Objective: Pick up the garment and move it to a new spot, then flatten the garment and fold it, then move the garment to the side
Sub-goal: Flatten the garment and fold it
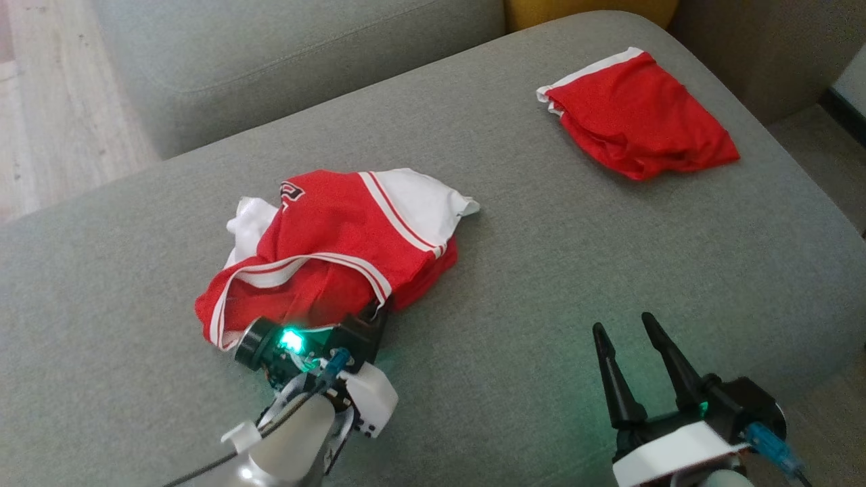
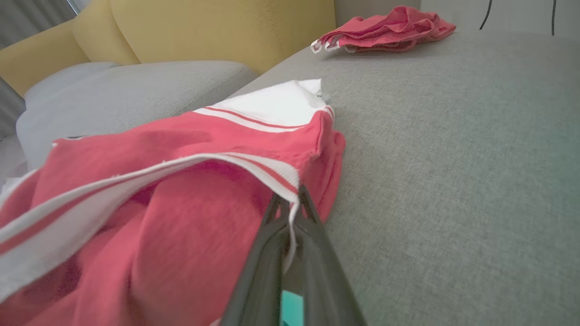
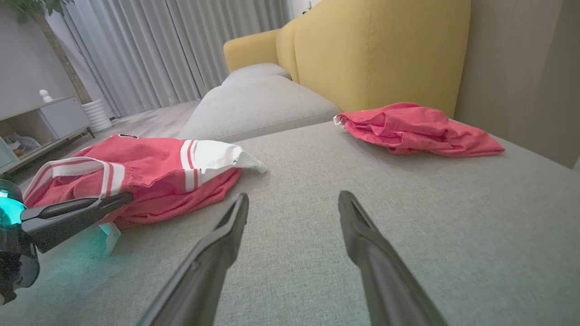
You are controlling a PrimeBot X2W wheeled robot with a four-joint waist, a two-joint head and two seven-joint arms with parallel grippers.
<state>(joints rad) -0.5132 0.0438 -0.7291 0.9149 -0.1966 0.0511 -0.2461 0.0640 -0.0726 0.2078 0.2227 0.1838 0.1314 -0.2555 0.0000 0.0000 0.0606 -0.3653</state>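
Observation:
A crumpled red garment (image 1: 338,237) with white panels and red-and-white striped trim lies on the grey sofa seat (image 1: 541,270), left of middle. My left gripper (image 1: 376,312) is at its near right edge, shut on the striped trim. In the left wrist view the two fingers (image 2: 290,195) meet with the white band (image 2: 290,181) pinched between them and the garment (image 2: 181,149) rising to their left. The right wrist view shows the garment (image 3: 149,167) with the left gripper (image 3: 120,200) at its near side. My right gripper (image 1: 622,323) hovers open over bare cushion at the lower right, its jaws (image 3: 293,197) holding nothing.
A second red cloth (image 1: 636,115) with a white band lies bunched at the seat's far right corner. A yellow backrest (image 3: 376,50) stands behind it. Another grey cushion (image 1: 284,61) adjoins at the back left. Wooden floor (image 1: 40,115) lies beyond the left edge.

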